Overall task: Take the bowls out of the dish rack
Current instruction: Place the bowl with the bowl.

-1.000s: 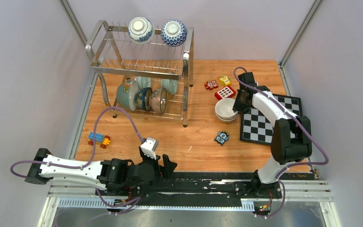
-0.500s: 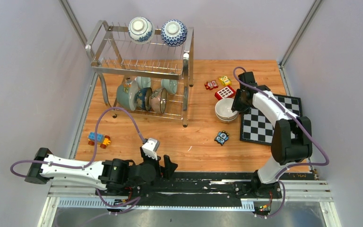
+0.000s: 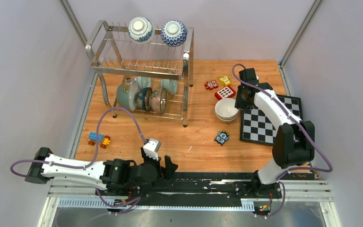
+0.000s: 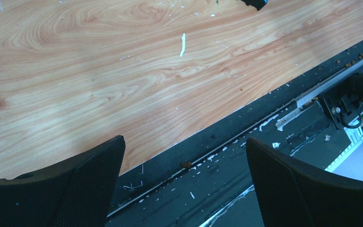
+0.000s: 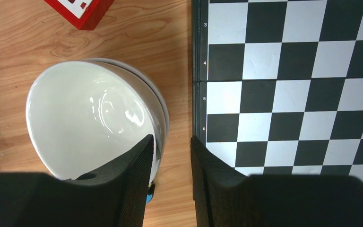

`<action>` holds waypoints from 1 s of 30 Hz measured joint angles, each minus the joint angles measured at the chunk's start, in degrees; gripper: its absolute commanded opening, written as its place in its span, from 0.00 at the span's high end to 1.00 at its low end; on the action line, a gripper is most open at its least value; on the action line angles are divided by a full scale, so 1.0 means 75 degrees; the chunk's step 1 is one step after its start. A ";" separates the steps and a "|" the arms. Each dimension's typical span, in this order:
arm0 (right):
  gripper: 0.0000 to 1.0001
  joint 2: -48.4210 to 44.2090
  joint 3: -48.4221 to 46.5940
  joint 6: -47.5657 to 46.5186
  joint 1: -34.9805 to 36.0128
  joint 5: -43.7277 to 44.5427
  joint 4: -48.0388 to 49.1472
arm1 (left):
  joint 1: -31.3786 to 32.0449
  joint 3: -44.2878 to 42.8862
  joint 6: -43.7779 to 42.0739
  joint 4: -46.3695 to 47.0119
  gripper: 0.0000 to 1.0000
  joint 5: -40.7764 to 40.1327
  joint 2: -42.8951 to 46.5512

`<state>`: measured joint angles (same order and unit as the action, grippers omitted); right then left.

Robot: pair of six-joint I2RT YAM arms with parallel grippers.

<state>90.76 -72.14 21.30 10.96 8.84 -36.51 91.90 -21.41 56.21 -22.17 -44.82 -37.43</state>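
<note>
We note the right claw [image 5: 171, 146] drawn slightly back above the white bowls [image 5: 85, 118], which sit stacked on the counter [image 3: 198, 132] beside the chessboard [image 5: 288, 94]. Its gap is narrow and it holds nothing. Left claw [image 4: 184, 142] wide, idle. Remaining bowls [image 3: 128, 94] wait in the dish rack [image 3: 123, 71].

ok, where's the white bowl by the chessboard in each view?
Top external: white bowl sits right of centre, just left of the chessboard.
Left wrist: not in it.
Right wrist: it fills the left half.
Shared landmark: the chessboard, on the right in the right wrist view.
</note>
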 measured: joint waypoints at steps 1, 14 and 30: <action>0.63 0.0023 -0.0009 -0.0020 0.0006 -0.0003 -0.0012 | 0.0000 0.0000 0.0000 -0.0003 0.00 0.0015 -0.0017; 0.96 0.0434 -0.0055 -0.0035 0.0082 -0.0178 -0.0047 | 0.0000 0.0000 -0.0003 -0.0026 0.01 0.0125 -0.0079; 0.97 0.0259 -0.0041 0.0248 0.0064 -0.0510 -0.0041 | 0.0000 0.0000 -0.0006 -0.0029 0.01 0.0119 -0.0006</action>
<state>92.71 -72.44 23.16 11.44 5.02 -36.82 91.90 -21.41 56.16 -22.39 -43.92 -37.47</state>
